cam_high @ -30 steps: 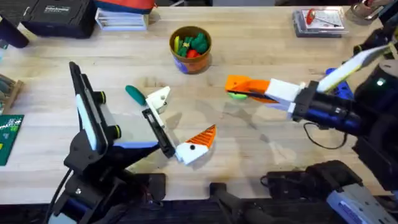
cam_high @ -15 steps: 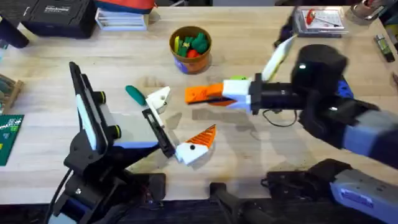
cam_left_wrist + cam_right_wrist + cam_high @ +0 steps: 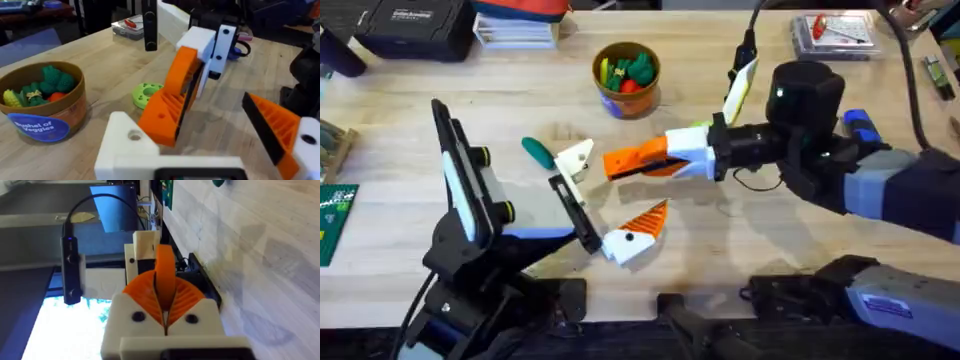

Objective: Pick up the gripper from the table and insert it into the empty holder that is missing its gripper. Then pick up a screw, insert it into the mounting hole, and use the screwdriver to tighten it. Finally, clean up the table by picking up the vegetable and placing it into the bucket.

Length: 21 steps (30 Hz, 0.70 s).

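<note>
The right gripper [image 3: 622, 162] reaches in just beside the holder [image 3: 577, 157], its two orange ribbed fingers closed on an orange gripper piece. In the right wrist view they clamp the orange gripper piece [image 3: 165, 267], which stands up out of them towards the holder [image 3: 145, 244]. The piece is carried above the surface, near the holder but not in it. The holder is a bare white block at one end of a black bar [image 3: 576, 212]. At the bar's other end, well apart from the holder, sits a white block bearing an orange ribbed finger [image 3: 638, 232]. Together these make up the left gripper [image 3: 612, 195], spread wide open and grasping nothing. In the left wrist view the holder [image 3: 126, 146] shows an open round hole, with the right gripper [image 3: 172, 112] just beyond it. The vegetable [image 3: 537, 151] lies on the surface [image 3: 750, 240] just beside the holder, on the side away from the right gripper. The bucket [image 3: 626, 78], with mixed toys inside, stands farther back from the holder. A green disc [image 3: 146, 94] lies between the bucket and the right gripper.
</note>
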Available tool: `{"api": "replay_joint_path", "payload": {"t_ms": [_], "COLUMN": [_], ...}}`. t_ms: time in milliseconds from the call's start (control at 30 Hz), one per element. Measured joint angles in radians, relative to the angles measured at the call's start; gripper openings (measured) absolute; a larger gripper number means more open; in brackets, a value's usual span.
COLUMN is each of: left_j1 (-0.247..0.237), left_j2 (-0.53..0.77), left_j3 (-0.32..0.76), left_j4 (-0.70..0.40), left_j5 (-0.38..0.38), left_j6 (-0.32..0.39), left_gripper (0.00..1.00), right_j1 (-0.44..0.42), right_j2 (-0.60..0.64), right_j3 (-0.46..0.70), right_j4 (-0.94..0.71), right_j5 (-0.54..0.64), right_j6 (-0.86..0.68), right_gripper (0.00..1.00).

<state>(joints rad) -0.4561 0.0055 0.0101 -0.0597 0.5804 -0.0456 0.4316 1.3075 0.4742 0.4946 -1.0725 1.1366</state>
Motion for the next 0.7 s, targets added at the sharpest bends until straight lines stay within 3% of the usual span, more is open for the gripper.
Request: {"api": "replay_joint_path", "payload": {"t_ms": [333, 700], "left_j1": [0.0, 0.023], "left_j2": [0.0, 0.0], "left_j3": [0.0, 0.0], "left_j4": [0.0, -0.002], "left_j5": [0.026, -0.09], "left_j6": [0.0, -0.008], "left_gripper": [0.986, 0.986], "right_j1": [0.031, 0.068], "right_j2": [0.013, 0.205], "right_j3": [0.053, 0.17], "right_j4": [-0.001, 0.097], "right_j5": [-0.008, -0.077], "right_j6": [0.0, -0.011], "right_gripper": [0.007, 0.007]}}
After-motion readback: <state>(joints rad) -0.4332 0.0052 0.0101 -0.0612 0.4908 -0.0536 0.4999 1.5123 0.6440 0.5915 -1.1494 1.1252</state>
